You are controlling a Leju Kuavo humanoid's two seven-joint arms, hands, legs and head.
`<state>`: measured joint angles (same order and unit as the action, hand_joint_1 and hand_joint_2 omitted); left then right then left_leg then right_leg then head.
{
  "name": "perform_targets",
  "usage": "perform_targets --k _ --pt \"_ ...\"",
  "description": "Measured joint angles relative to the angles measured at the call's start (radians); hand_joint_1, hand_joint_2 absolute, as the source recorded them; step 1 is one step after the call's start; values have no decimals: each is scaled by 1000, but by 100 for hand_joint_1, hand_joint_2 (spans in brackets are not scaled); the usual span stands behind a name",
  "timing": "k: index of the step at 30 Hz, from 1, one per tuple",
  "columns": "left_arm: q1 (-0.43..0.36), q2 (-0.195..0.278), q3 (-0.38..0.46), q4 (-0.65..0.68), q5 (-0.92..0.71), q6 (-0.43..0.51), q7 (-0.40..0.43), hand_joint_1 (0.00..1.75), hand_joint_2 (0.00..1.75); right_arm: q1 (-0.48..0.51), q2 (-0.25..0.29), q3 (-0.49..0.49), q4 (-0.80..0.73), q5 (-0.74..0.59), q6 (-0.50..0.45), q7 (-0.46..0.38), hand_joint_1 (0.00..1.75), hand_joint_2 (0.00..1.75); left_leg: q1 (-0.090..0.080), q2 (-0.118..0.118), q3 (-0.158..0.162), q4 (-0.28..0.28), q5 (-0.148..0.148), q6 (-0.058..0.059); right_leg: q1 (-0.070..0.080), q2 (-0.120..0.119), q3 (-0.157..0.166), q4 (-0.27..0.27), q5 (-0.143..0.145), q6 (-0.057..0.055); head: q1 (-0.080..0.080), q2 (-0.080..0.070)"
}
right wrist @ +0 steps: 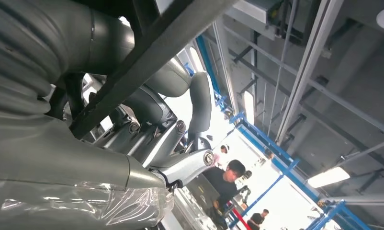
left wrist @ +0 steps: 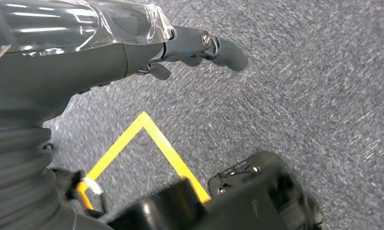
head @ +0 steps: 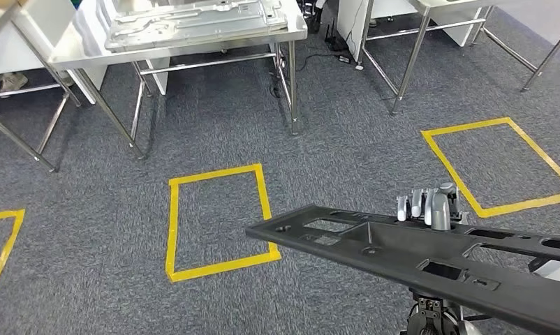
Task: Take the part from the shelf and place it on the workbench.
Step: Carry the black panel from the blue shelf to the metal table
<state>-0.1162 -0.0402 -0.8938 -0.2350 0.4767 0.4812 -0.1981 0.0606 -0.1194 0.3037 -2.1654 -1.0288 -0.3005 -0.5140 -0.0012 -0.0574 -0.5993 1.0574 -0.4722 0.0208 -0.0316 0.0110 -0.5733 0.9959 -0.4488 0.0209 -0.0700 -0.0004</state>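
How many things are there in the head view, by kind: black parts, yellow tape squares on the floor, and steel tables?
Black part: 1
Yellow tape squares: 3, the middle one, the right one, and a corner of a third at the left edge
Steel tables: 3, at and
Total: 7

The robot's left hand (left wrist: pixel 195 48) has a smooth grey shell under clear plastic film, a ribbed grey cuff and dark fingers (left wrist: pixel 228 51) with a silver pivot screw. The right hand (head: pixel 431 207) shows silver-grey fingers (right wrist: pixel 200 103) with round pivot screws.
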Motion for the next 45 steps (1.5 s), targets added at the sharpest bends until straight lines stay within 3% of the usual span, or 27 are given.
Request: perform_targets --k 2,3,4,5,6,8,10,12,13,15,17,18,19,20,22,24,27,29,31,33,34,35,37,39,40,43,45 --pt "-4 -1 0 0 2 0 -3 0 175 1 0 0 0 0 0 0 175 175 3 37 -74 141 -61 -8 2 -26 2 0 -4 -5 -3 0" --pt "-5 -1 0 0 4 0 -4 0 175 1 -1 0 0 0 0 0 175 175 4 42 -103 196 -78 -9 4 -41 3 0 -7 -6 -3 0" --pt "-6 -1 0 0 6 0 -5 0 175 1 -1 0 0 0 0 0 175 175 4 45 -116 218 -78 -8 5 -55 5 0 -10 -6 -3 0" --pt "-7 -1 0 0 8 0 -5 0 175 1 -1 0 0 0 0 0 175 175 3 47 -104 195 -59 -5 7 -68 9 0 -13 -6 -4 0" --pt "-5 -1 0 0 10 0 -5 0 175 0 -1 0 0 0 0 1 175 175 0 56 -73 135 -26 2 9 -80 14 0 -16 -6 -4 0" --pt "-2 -1 0 0 11 0 -5 0 175 -1 -1 0 0 0 0 0 175 175 -13 102 4 -17 33 23 14 -102 25 -1 -23 -3 -3 0" --pt "-2 0 0 0 11 1 -5 0 175 -1 -1 0 0 0 0 0 175 175 -25 127 35 -88 50 37 17 -121 30 -3 -28 4 -3 0" --pt "-1 0 0 0 11 1 -5 0 175 -3 -1 1 0 0 0 1 175 175 -26 106 37 -97 53 40 18 -140 36 -9 -32 13 -3 0" --pt "2 0 0 0 11 1 -5 0 175 -4 -1 1 -1 -1 0 1 175 175 -23 94 43 -106 58 40 17 -133 40 -6 -36 18 -2 0" --pt "2 -1 0 0 12 1 -5 0 175 -6 -2 1 -2 -4 2 -1 175 175 -14 74 58 -122 67 45 16 -82 21 50 -72 24 0 0" --pt "-1 -3 0 0 12 -3 -8 0 175 -4 -2 0 -2 -16 6 -4 175 175 -10 57 62 -125 67 51 13 -27 -43 178 -128 27 3 0" --pt "-3 -5 0 0 12 -8 -10 0 175 -2 -2 0 -2 -22 8 -5 175 175 -10 47 64 -125 66 52 13 -18 -78 234 -144 29 4 0" --pt "-3 -6 0 0 12 -16 -12 0 175 -2 -2 0 -2 -27 11 -7 175 175 -10 38 66 -124 63 52 12 -15 -99 260 -140 31 5 0" --pt "-3 -6 0 0 12 -27 -13 0 175 -2 -2 0 -2 -30 13 -8 175 175 -9 30 69 -122 59 50 11 -15 -100 244 -114 33 5 0" --pt "-4 -4 0 0 14 -62 -16 0 175 -4 -2 0 -2 -33 17 -9 175 175 -6 16 77 -114 47 41 4 -13 -54 118 -33 39 5 0" --pt "-7 -1 0 0 21 -103 -26 0 175 -8 -2 1 -1 -33 19 -11 175 175 -7 8 76 -100 33 29 2 -5 -12 19 7 37 5 0" --pt "-7 6 0 0 35 -151 -43 0 175 -12 -3 1 1 -30 20 -14 175 175 -7 5 70 -95 25 21 6 -2 -11 6 3 17 5 0" --pt "-7 12 0 0 40 -164 -47 0 175 -15 -3 1 1 -29 21 -13 175 175 -5 16 61 -70 9 13 4 -5 -8 4 2 6 4 0" --pt "-9 14 0 0 48 -179 -50 0 175 -18 -3 1 1 -28 21 -13 175 175 0 34 10 34 -39 -1 2 -10 -4 3 -1 -1 1 0" --pt "-10 15 0 0 58 -197 -57 0 175 -19 -3 1 2 -25 22 -13 175 175 5 41 -67 174 -89 -9 2 -15 -1 3 -6 -6 -1 0" --pt "-11 16 0 0 62 -204 -61 0 175 -19 -3 1 2 -23 22 -13 175 175 6 42 -92 213 -93 -10 3 -17 1 3 -9 -6 -1 0" --pt "-11 16 1 0 66 -210 -65 0 175 -20 -3 1 2 -21 22 -13 175 175 6 42 -97 212 -78 -9 3 -19 5 3 -13 -6 -1 0" --pt "-10 18 1 0 69 -217 -71 0 175 -24 -3 1 2 -17 21 -13 175 175 3 47 -48 96 -5 4 5 -20 18 2 -22 -4 -1 0" --pt "-9 21 0 0 71 -221 -75 0 175 -31 -3 1 2 -2 18 -10 175 175 -8 60 15 -42 44 25 7 -22 30 -1 -30 1 -1 0" --pt "-10 23 0 0 72 -223 -76 0 175 -37 -4 1 2 14 11 -4 175 175 -13 66 31 -79 50 32 7 -24 33 -4 -32 6 0 0" --pt "-8 27 0 0 80 -228 -79 0 175 -59 -13 4 -1 80 -24 34 175 175 -15 63 46 -109 45 44 4 -28 40 4 -24 26 0 0" --pt "-4 30 1 0 83 -230 -80 0 175 -74 -22 7 -6 110 -41 50 175 175 -10 57 68 -121 46 53 4 -25 25 49 -44 32 2 0"
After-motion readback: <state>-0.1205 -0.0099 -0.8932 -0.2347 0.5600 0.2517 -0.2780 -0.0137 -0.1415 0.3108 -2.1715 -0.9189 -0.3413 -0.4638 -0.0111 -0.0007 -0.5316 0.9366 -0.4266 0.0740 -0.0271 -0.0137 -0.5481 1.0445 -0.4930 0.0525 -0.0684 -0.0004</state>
